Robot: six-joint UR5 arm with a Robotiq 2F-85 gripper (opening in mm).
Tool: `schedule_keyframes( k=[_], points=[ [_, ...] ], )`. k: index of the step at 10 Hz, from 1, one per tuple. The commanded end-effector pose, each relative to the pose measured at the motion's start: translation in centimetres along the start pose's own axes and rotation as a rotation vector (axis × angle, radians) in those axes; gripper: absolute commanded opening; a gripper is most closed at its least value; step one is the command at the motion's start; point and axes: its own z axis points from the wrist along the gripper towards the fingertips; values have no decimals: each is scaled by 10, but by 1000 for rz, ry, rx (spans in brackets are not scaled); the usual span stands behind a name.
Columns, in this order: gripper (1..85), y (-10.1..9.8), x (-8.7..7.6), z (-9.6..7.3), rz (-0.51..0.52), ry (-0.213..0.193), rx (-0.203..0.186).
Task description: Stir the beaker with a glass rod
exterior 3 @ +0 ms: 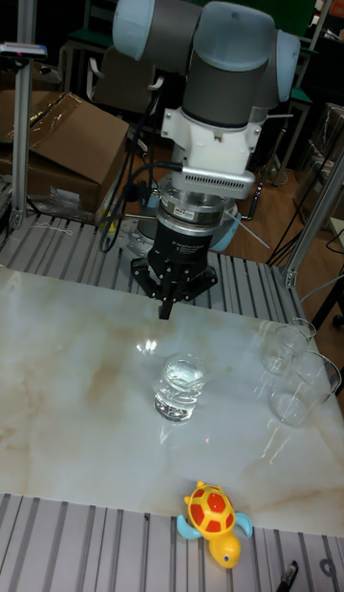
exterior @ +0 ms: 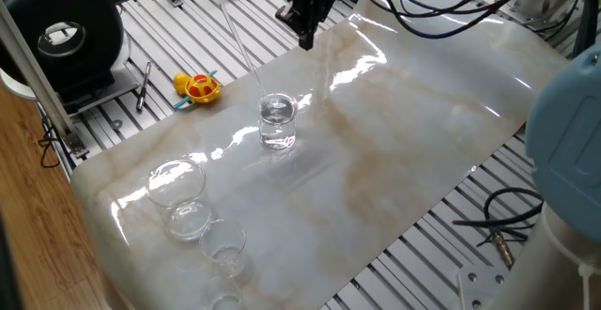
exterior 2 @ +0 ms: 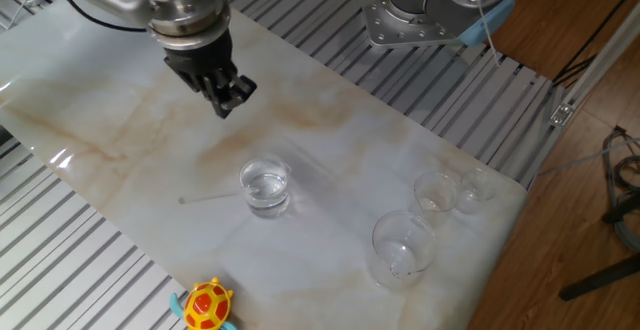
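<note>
One fixed view shows the glass rod (exterior: 242, 42) leaning out of the beaker (exterior: 278, 122); the tall fixed view shows the beaker (exterior 3: 180, 387) mid-slab, its rod indiscernible. The gripper (exterior 2: 226, 100) hangs above the marble slab (exterior 2: 330, 160), fingers pressed together, holding nothing.

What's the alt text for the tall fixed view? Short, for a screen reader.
A robot arm's gripper hangs, fingers together and empty, above and behind a water-filled beaker on a marble-patterned table. Three empty glass vessels stand at the right, and a yellow toy turtle sits at the near edge.
</note>
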Motion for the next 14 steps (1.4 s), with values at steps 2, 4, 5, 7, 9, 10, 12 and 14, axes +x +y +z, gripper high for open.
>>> schedule_keyframes(
  k=[2, 4, 5, 7, 9, 10, 12, 14],
  points=[
    [10, -2, -25, -3, -4, -52, -7],
    [10, 5, -49, -16, 6, 4, -20],
    [10, 6, -58, -18, 1, 6, -17],
    [10, 11, -58, -17, 13, 10, -37],
    [10, 11, -56, -17, 13, 15, -35],
    [10, 10, -55, -17, 15, 20, -32],
    [10, 6, -51, -24, 21, 29, -11],
    [10, 24, -67, -38, 36, 48, -24]
  ],
)
